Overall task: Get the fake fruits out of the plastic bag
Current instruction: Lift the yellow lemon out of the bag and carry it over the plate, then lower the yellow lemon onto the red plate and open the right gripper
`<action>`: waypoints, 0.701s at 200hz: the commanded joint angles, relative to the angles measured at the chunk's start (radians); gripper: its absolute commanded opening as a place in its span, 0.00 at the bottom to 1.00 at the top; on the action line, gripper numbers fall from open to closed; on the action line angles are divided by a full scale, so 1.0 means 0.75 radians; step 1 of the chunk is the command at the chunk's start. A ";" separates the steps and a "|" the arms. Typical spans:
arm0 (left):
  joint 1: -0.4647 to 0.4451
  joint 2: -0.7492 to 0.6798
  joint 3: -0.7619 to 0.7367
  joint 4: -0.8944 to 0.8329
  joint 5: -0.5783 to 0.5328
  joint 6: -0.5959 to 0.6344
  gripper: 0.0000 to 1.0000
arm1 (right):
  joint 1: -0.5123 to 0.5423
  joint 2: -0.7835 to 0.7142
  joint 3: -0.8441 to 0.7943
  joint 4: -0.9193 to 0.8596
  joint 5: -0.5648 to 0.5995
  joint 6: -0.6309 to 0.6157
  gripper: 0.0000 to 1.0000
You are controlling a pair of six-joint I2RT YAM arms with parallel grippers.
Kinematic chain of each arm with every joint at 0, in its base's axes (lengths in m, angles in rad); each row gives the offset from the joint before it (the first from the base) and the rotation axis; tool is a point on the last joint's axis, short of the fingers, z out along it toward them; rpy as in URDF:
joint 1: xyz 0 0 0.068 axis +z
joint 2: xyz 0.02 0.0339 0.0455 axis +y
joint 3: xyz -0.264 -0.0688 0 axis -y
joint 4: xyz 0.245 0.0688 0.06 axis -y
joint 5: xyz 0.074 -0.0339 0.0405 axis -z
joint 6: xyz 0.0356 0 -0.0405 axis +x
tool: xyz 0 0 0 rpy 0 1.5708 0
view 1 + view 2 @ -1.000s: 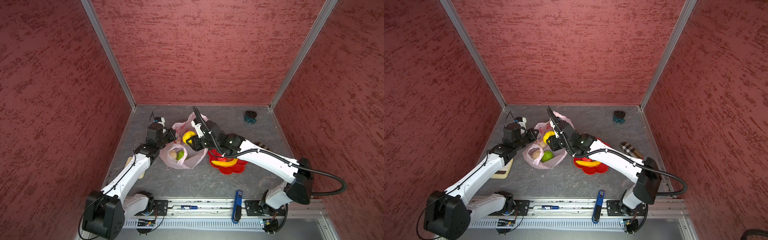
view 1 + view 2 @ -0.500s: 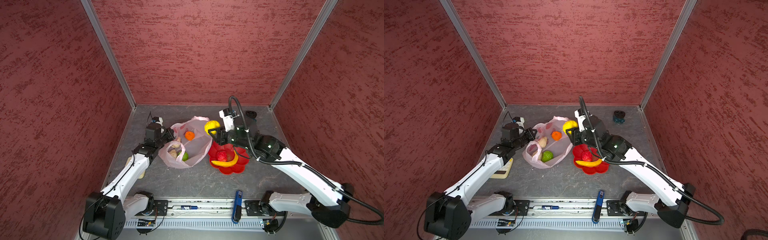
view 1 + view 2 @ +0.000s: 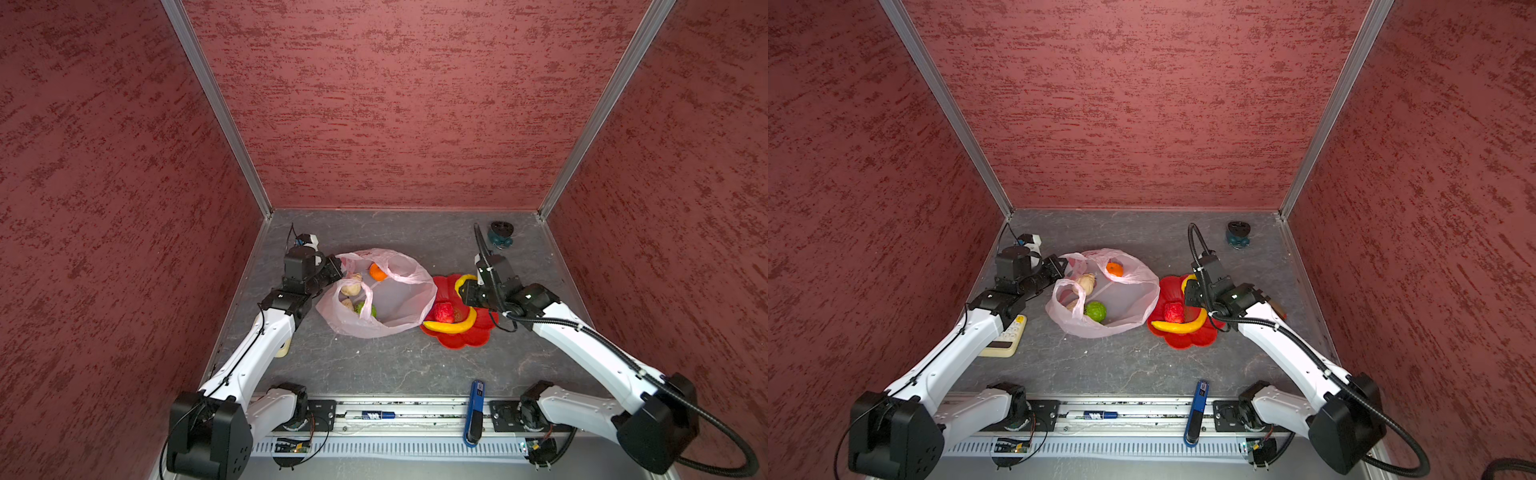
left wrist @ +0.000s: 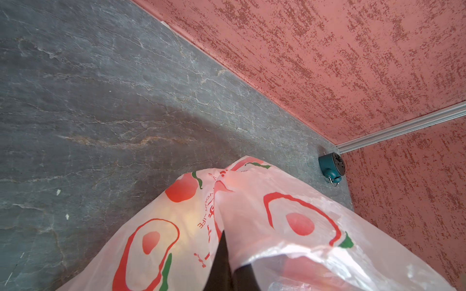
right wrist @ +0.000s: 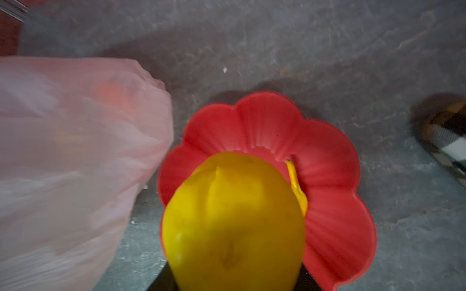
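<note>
The plastic bag [image 3: 409, 291] lies open, its edge pinched in the closed left gripper [image 3: 337, 268], likely to hold the mouth wide; beside it, over the red dish [image 3: 471, 338], the part-open right gripper [image 3: 462, 291] clasps the lemon-like fruit [image 5: 232, 221], seemingly for release; the orange fruit [image 3: 1115, 269], green fruit [image 3: 1095, 311] and beige fruit [image 3: 1086, 283] lie bagged.

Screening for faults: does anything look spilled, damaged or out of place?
Nothing stands out. The banana and bumpy red fruit lie in the red dish, the yellow fruit is in the right gripper, the rest in the plastic bag.
</note>
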 commanded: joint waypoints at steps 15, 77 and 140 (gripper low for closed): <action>0.014 -0.038 0.031 -0.032 0.016 0.022 0.00 | -0.038 0.079 -0.080 0.105 0.013 0.048 0.20; 0.014 -0.047 0.035 -0.045 0.065 0.027 0.00 | -0.040 0.252 -0.146 0.249 -0.022 0.042 0.34; 0.010 -0.109 0.049 -0.207 0.228 0.131 0.00 | -0.040 0.286 -0.091 0.235 -0.022 0.017 0.65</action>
